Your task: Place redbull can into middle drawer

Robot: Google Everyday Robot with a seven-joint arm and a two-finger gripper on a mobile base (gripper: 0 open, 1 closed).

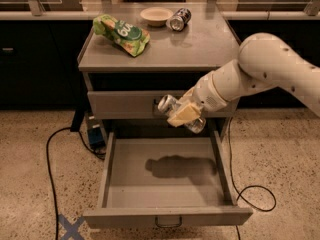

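Observation:
My gripper is shut on the redbull can, a slim silver can held tilted on its side in front of the upper drawer's face. The can hangs in the air above the middle drawer, which is pulled wide open with a bare grey floor. The can's shadow falls on the drawer floor below it. The white arm reaches in from the right.
On the cabinet top lie a green chip bag, a small white bowl and a shorter dark can on its side. The upper drawer is closed. Black cables run over the speckled floor on both sides.

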